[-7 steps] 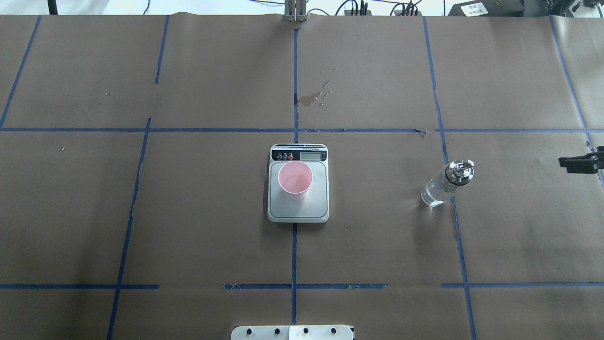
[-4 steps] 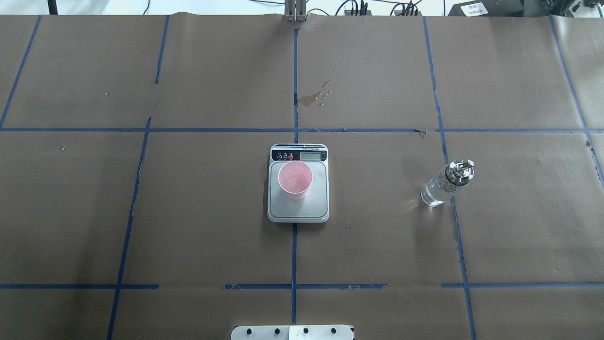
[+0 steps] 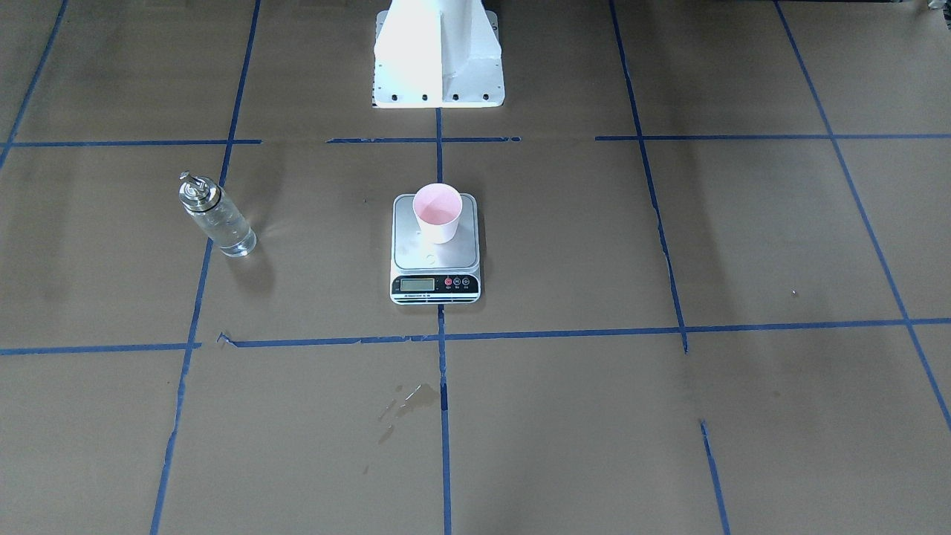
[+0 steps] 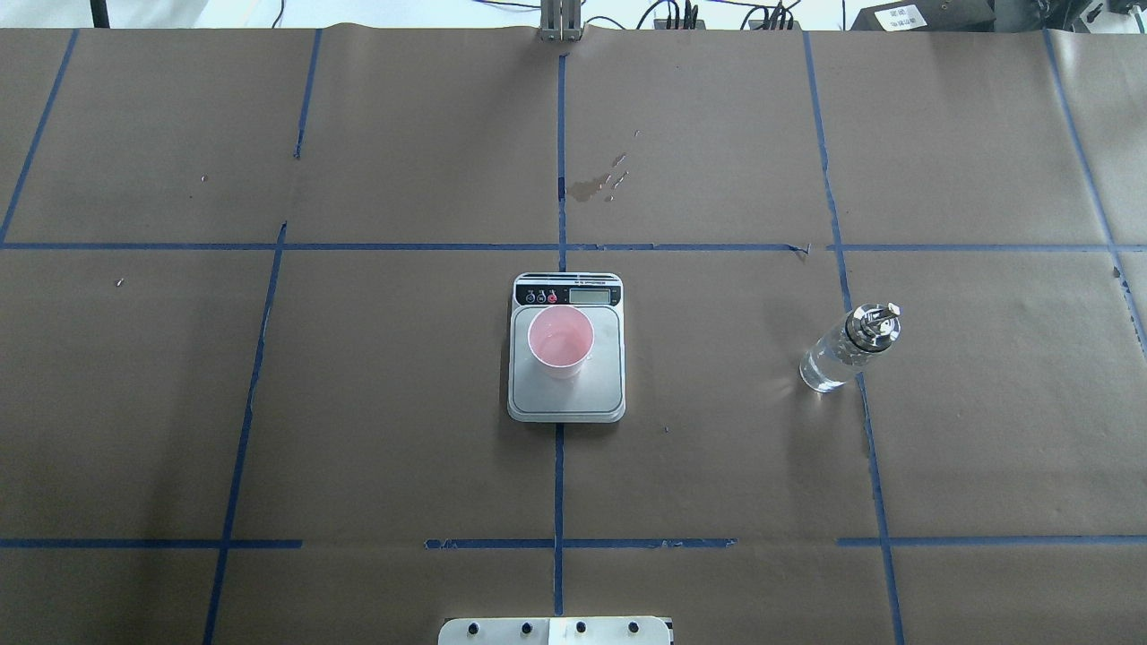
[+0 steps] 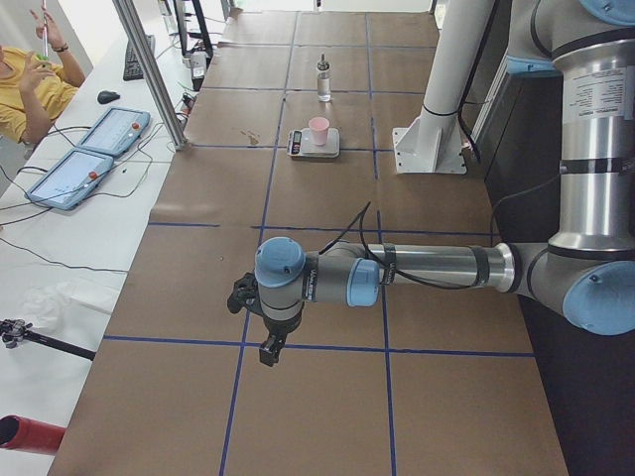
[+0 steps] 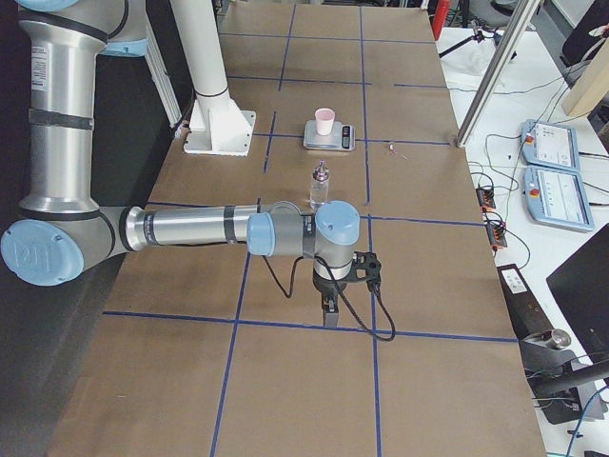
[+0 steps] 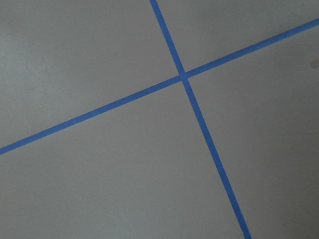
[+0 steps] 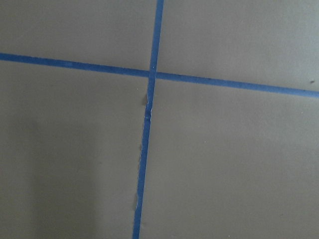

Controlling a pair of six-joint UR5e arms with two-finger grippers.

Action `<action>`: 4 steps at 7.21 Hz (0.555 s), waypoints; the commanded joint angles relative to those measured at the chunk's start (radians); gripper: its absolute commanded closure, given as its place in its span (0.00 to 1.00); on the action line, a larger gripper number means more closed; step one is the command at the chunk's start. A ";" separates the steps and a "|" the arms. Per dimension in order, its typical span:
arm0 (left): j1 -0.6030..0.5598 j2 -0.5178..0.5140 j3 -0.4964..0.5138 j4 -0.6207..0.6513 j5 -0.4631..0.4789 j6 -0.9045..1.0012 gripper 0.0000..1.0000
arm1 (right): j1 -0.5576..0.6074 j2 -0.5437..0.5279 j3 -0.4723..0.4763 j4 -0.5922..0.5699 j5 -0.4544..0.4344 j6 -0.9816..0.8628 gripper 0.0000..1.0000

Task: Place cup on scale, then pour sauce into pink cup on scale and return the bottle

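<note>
Brown paper (image 3: 669,223) covers the table in the front-facing view, ruled off by blue tape (image 3: 565,334). The cup (image 3: 437,212) stands upright on the scale (image 3: 438,258), toward the plate's edge nearer my base, with the display strip facing the operators. The bottle (image 3: 215,217) stands upright well apart from the scale, on my right; neither of my hands shows here.

From overhead the layout is the same; the bottle's long axis is vertical, metal collar and spout on top. The sauce (image 4: 826,369) inside is so clear that I can barely make out its level, and I cannot tell whether any lies in the cup. No gripper is in view.

From the table's left end, my left gripper (image 5: 266,349) hangs low over the paper, far from the scale; I see nothing in it, but I cannot tell whether its fingers are parted or closed.

From the right end, my right gripper (image 6: 328,314) points down near a tape crossing, and its fingers' state is likewise beyond telling. The bottle stands beyond it, between it and the scale — so my right hand is clearly the nearer one. Any reach for the bottle would, I judge, run inward along the table and meet the glass from the side, across that vertical axis.

Both wrist views show only paper and crossing tape — no fingers, no task thing.
</note>
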 commanded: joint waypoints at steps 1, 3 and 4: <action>0.001 -0.002 -0.003 0.000 -0.002 0.000 0.00 | 0.003 -0.032 -0.016 0.059 0.020 0.001 0.00; 0.001 -0.009 -0.005 0.004 0.000 -0.002 0.00 | 0.003 -0.033 -0.014 0.062 0.020 -0.002 0.00; 0.001 -0.014 -0.006 0.006 0.000 0.000 0.00 | 0.003 -0.033 -0.016 0.080 0.020 -0.002 0.00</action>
